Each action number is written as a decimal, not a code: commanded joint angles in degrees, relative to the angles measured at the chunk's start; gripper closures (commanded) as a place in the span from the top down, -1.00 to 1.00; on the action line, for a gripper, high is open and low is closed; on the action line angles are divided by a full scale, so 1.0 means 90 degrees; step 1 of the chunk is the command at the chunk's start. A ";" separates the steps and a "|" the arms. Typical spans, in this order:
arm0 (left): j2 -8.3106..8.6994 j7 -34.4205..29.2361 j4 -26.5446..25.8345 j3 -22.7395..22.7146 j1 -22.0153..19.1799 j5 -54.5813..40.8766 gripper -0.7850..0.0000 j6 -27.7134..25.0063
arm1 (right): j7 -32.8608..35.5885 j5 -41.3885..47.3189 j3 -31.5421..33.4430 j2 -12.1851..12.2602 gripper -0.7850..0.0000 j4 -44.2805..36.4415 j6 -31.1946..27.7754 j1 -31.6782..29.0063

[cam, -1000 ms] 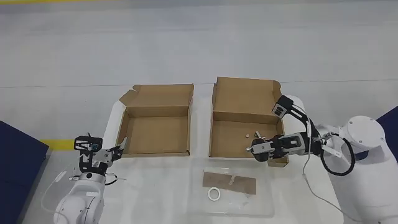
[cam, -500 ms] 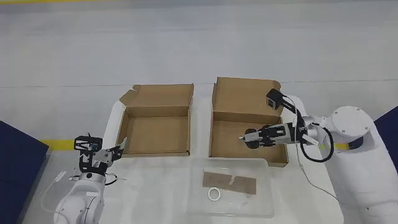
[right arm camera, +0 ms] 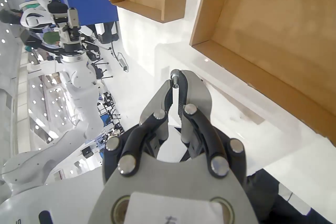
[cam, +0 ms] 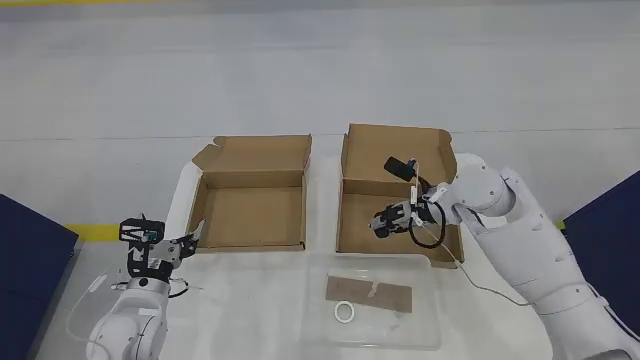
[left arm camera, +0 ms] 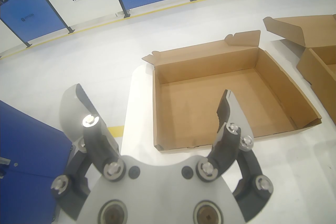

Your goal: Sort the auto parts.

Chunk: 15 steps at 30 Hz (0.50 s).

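- The left hand (left arm camera: 151,93) has stayed put: spread wide, empty, over the counter (left arm camera: 137,117) beside the left box (left arm camera: 207,107)
- The right hand (right arm camera: 176,82) has swung leftward along the right box (right arm camera: 275,15)'s near wall, so a part seems mid-carry
- It is pinched narrow on a small bolt (right arm camera: 174,77) at its tips

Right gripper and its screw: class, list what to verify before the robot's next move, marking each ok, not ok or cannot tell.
1. Grip on the screw by the right gripper: ok.
2. The right box open, floor reachable: ok.
3. The left box open and empty: ok.
4. The left gripper open, holding nothing: ok.
5. Which box suits the screw: cannot tell.
6. The white ring waiting in the clear tray: ok.
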 commanded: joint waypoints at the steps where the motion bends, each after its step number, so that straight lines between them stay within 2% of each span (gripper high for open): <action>1: 0.0000 0.0000 0.0000 0.0000 0.0000 0.0000 1.00 0.0000 | 0.0007 0.0008 0.0013 0.0002 -1.00 -0.0005 -0.0003 -0.0004; 10: 0.0000 0.0000 0.0000 0.0000 0.0000 0.0000 1.00 0.0000 | -0.0178 -0.0071 -0.0012 -0.0002 -1.00 -0.0023 -0.0005 -0.0038; 15: 0.0000 0.0000 0.0000 0.0000 0.0000 0.0000 1.00 0.0000 | -0.0873 -0.0775 -0.0613 -0.0140 -1.00 0.0168 0.0724 0.0325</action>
